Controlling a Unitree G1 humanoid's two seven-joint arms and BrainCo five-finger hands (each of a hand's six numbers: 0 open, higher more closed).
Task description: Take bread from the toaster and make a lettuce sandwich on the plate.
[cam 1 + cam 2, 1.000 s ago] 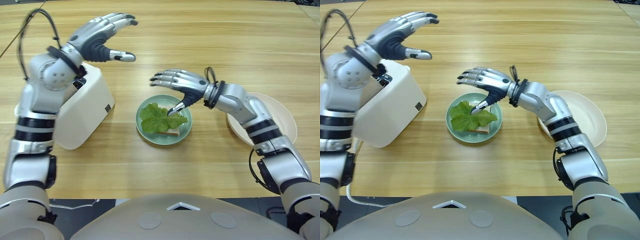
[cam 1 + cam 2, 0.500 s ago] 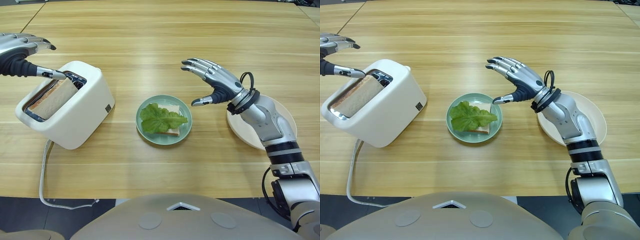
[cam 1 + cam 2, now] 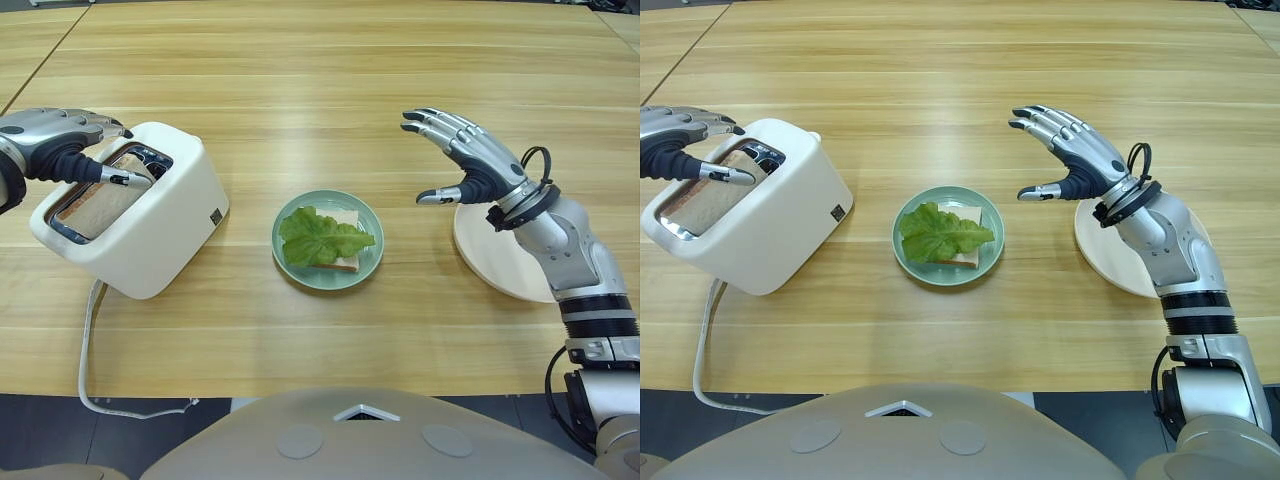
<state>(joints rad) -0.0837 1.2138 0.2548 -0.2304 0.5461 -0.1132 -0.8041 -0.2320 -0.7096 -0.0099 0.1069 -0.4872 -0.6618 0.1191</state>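
Lots of wood tones and green here
Table [image 3: 300,90] is pale honey wood with straight grain. Mint-green plate [image 3: 372,262], brighter green lettuce [image 3: 318,238], white bread [image 3: 346,216] with tan crust. Left of the plate a cream toaster [image 3: 160,235] with a brown slice [image 3: 100,200]; right of it a cream dish [image 3: 495,270].

— What is obscured on your feed?
— I see the bread [image 3: 347,265] only at its edges; the lettuce [image 3: 320,237] covers the rest. The toaster [image 3: 170,225] slot hides the lower part of its slice [image 3: 100,198].
— Anything further?
— The picture's edge cuts the left hand [image 3: 55,148] off at the wrist. I cannot tell whether it touches the slice. My right arm [image 3: 560,235] covers part of the cream plate [image 3: 490,255].
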